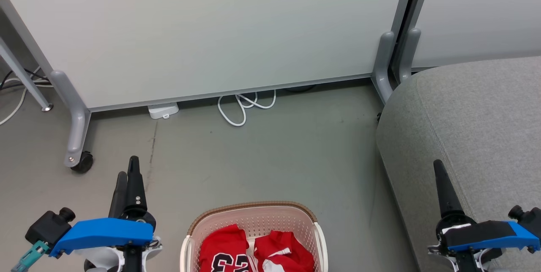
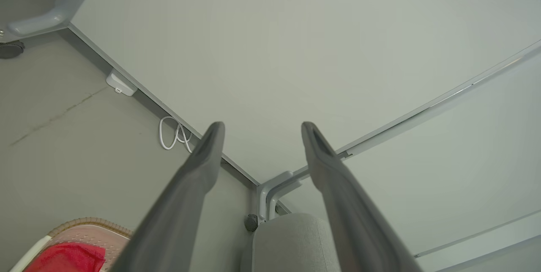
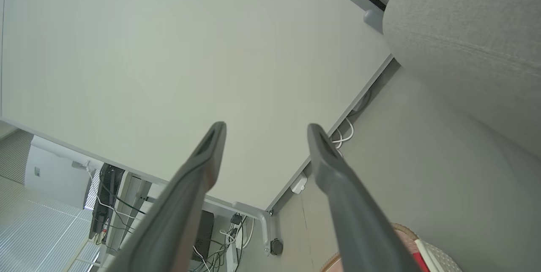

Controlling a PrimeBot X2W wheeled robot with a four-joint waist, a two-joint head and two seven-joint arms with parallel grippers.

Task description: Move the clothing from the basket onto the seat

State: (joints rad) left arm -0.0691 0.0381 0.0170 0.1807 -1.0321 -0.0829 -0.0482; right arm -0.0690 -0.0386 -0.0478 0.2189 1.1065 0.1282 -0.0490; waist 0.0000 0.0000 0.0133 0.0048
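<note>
Looking down from the head camera, you have the basket (image 1: 253, 206) at the bottom centre, standing on the floor (image 1: 274, 149); the clothing (image 1: 253, 251) lies inside it as two red pieces side by side. The numbered garment (image 1: 223, 248) sits on the left with "23" showing; the second garment (image 1: 285, 251), trimmed in white, touches it on the right; both are cut off by the lower edge of the view. The seat (image 1: 477, 128) stands to the basket's right, apart from it, with bare floor between.

Your left gripper (image 1: 128, 167) hovers left of the basket, fingers pointing toward the partition (image 1: 211, 31); its wrist view shows the two fingers spread wide and holding nothing. Your right gripper (image 1: 438, 166) hangs over the seat's near edge; the head view gives you one finger, so the gap cannot be judged there; the right wrist view shows its fingers parted just as wide, likewise empty.

At the partition's foot a looped white cable (image 1: 245, 107) rests on the floor, near a small white box (image 1: 162, 110); a caster (image 1: 82, 163) stands beyond the left gripper.
</note>
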